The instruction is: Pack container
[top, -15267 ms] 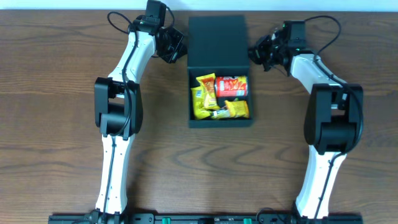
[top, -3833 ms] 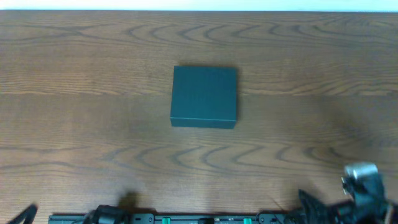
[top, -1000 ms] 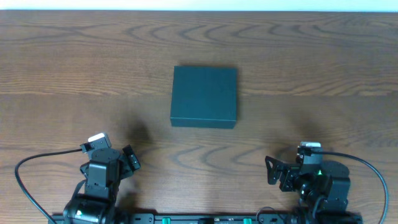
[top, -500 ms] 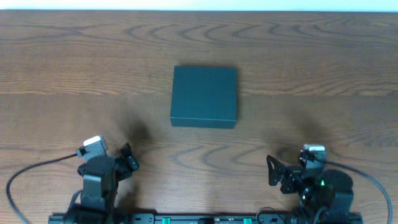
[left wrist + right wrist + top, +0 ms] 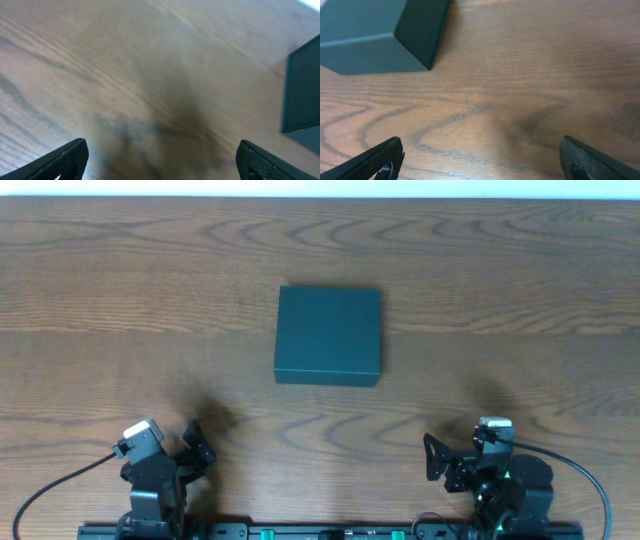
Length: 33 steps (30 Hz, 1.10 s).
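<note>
A: From above, where does the container [image 5: 328,336] sit?
B: Near the middle of the wooden bench [image 5: 520,290], with its lid flat and shut. Both arms are folded at the near edge, well apart from it

A: And the grippers in that view?
B: The left gripper [image 5: 197,445] is at the lower left and the right gripper [image 5: 438,465] at the lower right. Each has its jaws spread and holds nothing

A: What about the left wrist view?
B: Two dark fingertips [image 5: 67,157] poke in at the bottom corners, wide apart, over wood grain with a soft shadow on it. A dark side of the container [image 5: 304,90] shows at the right edge, well ahead of them

A: And the right wrist view?
B: Much the same: fingertips [image 5: 382,160] at the two bottom corners, spread wide. The container [image 5: 365,35] fills the top left corner with one vertical edge turned toward the camera. It rests flat on the bench, apart from the gripper
</note>
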Each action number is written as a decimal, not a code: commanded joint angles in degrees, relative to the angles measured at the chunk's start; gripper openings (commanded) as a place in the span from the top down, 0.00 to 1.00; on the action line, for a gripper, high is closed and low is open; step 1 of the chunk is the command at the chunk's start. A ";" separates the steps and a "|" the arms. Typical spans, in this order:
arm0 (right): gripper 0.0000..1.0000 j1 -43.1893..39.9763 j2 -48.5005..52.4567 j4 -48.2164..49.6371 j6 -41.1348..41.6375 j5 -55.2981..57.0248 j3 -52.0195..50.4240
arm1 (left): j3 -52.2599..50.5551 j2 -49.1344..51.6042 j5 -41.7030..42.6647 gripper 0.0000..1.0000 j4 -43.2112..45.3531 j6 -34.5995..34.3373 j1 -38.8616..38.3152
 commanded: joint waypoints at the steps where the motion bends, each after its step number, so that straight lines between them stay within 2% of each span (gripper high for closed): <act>1: 0.01 -0.55 -0.37 0.46 0.70 -0.35 -0.70 | -3.02 -0.44 -0.63 0.05 -0.13 -0.68 0.39; 19: 0.01 -0.52 -0.35 1.27 0.70 -0.35 -1.03 | -3.26 -0.37 -0.31 0.04 1.42 -0.68 0.39; 24: 0.01 -0.52 -0.35 1.20 0.72 -0.39 -1.03 | -3.28 -0.37 8.09 0.04 1.38 -0.68 0.28; 33: 0.01 0.04 -0.24 1.22 0.70 -0.37 -1.03 | -3.28 -0.37 8.20 0.05 1.38 -0.68 0.31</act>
